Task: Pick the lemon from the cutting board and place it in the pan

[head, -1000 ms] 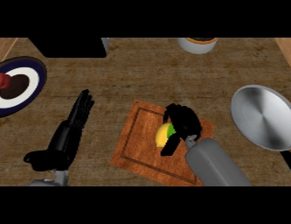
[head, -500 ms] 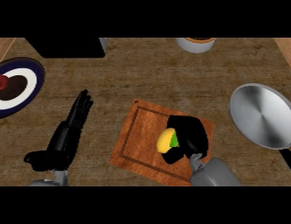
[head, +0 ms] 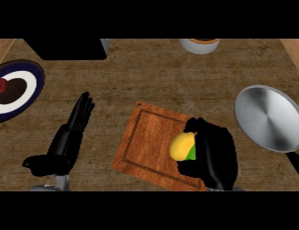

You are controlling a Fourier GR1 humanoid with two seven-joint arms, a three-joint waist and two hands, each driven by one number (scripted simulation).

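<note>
Left hand (head: 64,143) flat, fingers straight, resting left of the cutting board (head: 150,138); further right, right hand (head: 211,152) curled round the lemon (head: 182,145) over that board. Pan (head: 271,117) to its right, apart.

No legible text, label, brand, number or sign appears on any surface in the head view. The plate (head: 9,92) at the left carries plain concentric bands only (dark blue, white and dark brown, no lettering). The cutting board (head: 148,139), the pan (head: 271,117) and the counter (head: 158,76) bear no markings.
</note>
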